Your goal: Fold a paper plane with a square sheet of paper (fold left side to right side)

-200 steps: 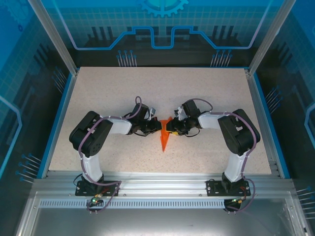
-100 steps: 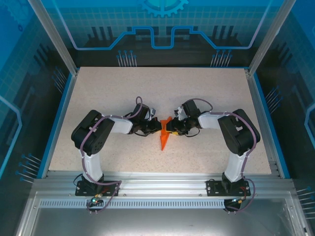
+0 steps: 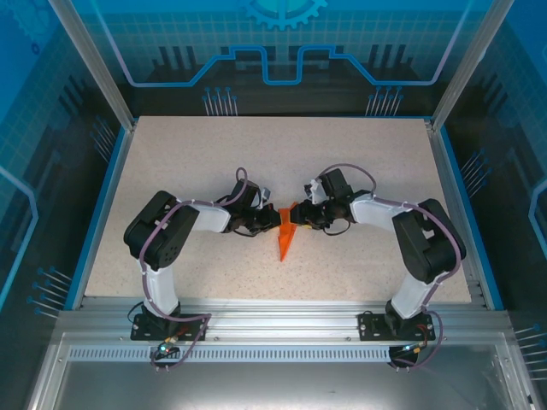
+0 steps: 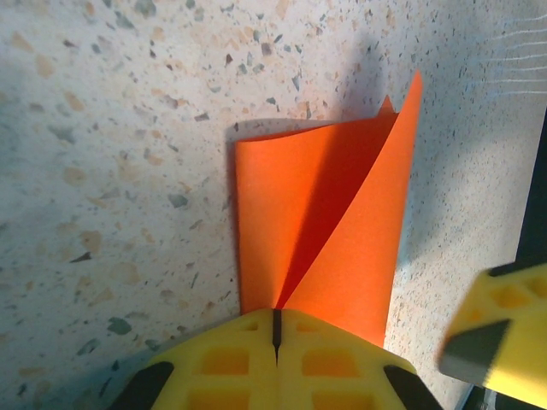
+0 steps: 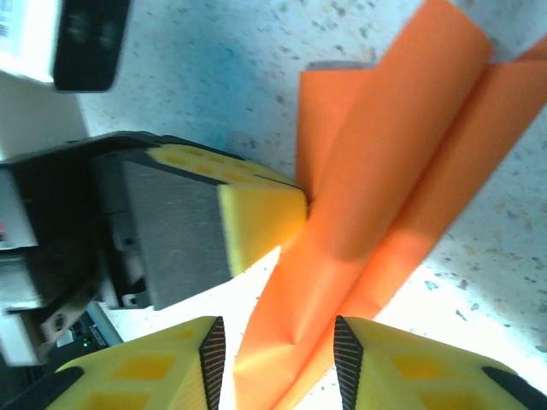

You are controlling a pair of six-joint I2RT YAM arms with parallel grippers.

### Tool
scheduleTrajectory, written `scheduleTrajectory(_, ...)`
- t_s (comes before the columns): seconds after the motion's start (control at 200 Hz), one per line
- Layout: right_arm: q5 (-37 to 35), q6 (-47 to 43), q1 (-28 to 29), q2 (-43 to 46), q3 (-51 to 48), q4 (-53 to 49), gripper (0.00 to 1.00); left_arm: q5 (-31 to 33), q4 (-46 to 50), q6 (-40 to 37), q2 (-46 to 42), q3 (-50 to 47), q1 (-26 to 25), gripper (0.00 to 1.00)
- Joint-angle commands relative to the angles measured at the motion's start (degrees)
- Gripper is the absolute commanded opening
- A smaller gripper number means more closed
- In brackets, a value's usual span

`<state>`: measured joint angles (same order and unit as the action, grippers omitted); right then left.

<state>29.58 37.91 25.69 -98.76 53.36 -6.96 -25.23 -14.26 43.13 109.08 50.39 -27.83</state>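
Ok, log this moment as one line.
left gripper: shut on paper plane | right gripper: open, astride its folded layers | paper plane: tip on table

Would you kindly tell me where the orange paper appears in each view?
Top external: orange paper just below picture centre.
Left wrist: centre, rising from the bottom.
Right wrist: right half, running diagonally to the top right.
Shared landmark: left gripper, shut on the paper.

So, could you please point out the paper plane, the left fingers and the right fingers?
paper plane (image 4: 342, 222): left wrist view, raised orange flap.
left fingers (image 4: 222, 363): left wrist view, both yellow fingertips.
right fingers (image 5: 410, 371): right wrist view, both yellow fingertips.
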Motion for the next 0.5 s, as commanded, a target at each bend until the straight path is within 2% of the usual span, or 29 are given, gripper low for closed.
scheduleTrajectory(0.0, 1.75, 1.59, -0.16, 0.35, 0.44, 1.77, 0.33, 0.98, 0.73, -2.09, 2.19, 0.2, 0.29, 0.02)
scheduleTrajectory(0.115, 2.28, 2.55, 1.19, -2.43, 2.69, 2.8, 0.27, 1.15, 1.0, -2.13, 2.14, 0.32, 0.27, 0.02)
scheduleTrajectory(0.495, 0.14, 3.01, 1.85, -8.51, 6.38, 2.11, 0.27, 1.39, 1.6, -2.78, 2.28, 0.72, 0.02, 0.02)
